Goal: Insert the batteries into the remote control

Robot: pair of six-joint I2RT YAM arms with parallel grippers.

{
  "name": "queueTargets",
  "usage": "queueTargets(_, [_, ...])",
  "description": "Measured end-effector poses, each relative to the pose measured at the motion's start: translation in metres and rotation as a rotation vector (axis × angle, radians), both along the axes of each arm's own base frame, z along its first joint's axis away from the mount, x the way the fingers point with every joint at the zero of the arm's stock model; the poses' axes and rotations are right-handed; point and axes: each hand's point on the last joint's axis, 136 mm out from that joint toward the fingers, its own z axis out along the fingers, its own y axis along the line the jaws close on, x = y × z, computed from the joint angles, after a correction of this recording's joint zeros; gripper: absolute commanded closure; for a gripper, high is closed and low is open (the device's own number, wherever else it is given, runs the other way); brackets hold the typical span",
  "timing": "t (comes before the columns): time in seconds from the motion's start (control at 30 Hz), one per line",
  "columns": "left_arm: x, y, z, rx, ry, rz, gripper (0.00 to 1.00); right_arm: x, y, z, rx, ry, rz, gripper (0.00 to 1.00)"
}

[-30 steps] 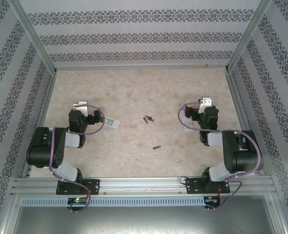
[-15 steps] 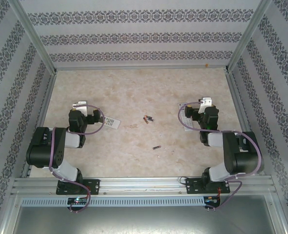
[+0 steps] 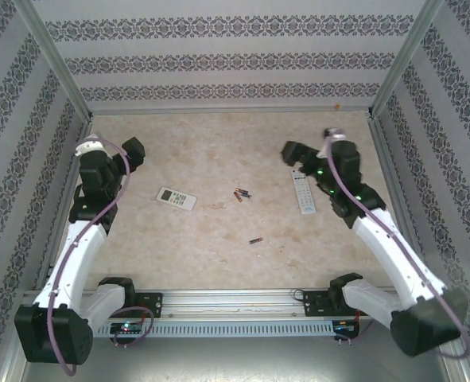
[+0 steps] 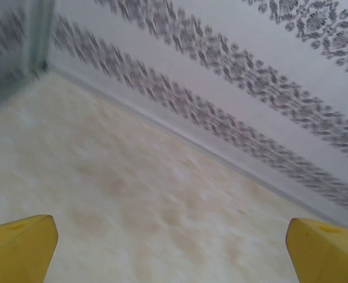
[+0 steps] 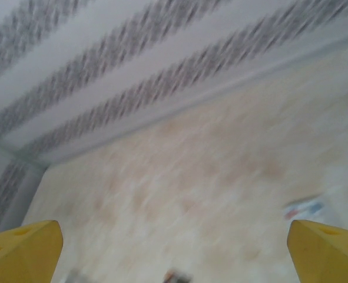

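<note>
Lone battery (image 3: 255,239): slim dark cylinder with a reddish-orange band, lower centre of the top view, on the beige marbled tabletop (image 3: 219,143).
Short remote (image 3: 176,198): wider white plastic, left of centre.
Battery group (image 3: 242,194): three cylinders, centre, close together.
Remote control (image 3: 302,193): long, slim, white, grey buttons up, right of centre, just below the right gripper (image 3: 289,151).
Left gripper (image 3: 131,150): upper left, yellow fingertips (image 4: 17,250) spread wide, empty.
Right gripper: spread wide, empty.
</note>
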Motion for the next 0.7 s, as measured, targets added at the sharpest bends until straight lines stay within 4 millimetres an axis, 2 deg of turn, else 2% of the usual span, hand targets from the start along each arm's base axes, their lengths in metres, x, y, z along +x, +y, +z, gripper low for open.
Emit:
queueTargets(0.07, [-0.008,-0.024,-0.027,-0.131,0.130,-0.035,0.00,-0.008,0.043,-0.020,-0.021,0.111,0.115,0.02])
queueTargets(0.13, [-0.020,-0.049,-0.071,-0.238,0.319,-0.049,0.00,-0.017,0.080,-0.040,-0.052,0.210,0.213,0.02])
queueTargets(0.17, [-0.030,-0.060,-0.095,-0.283,0.431,-0.042,0.00,-0.021,0.094,-0.049,-0.068,0.250,0.252,0.02])
queueTargets(0.27, [-0.054,-0.069,-0.143,-0.361,0.684,0.037,0.00,-0.028,0.123,-0.067,-0.108,0.336,0.326,0.02])
queueTargets(0.33, [-0.063,-0.068,-0.160,-0.392,0.800,0.108,0.02,-0.028,0.131,-0.072,-0.126,0.369,0.345,0.02])
queueTargets(0.4, [-0.064,-0.068,-0.170,-0.406,0.881,0.162,0.04,-0.029,0.134,-0.074,-0.133,0.387,0.354,0.02])
queueTargets(0.6, [-0.039,-0.076,-0.192,-0.429,1.030,0.233,0.07,-0.035,0.130,-0.078,-0.162,0.417,0.365,0.02])
queueTargets(0.7, [-0.035,-0.081,-0.208,-0.446,1.082,0.245,0.06,-0.037,0.127,-0.079,-0.177,0.427,0.361,0.02])
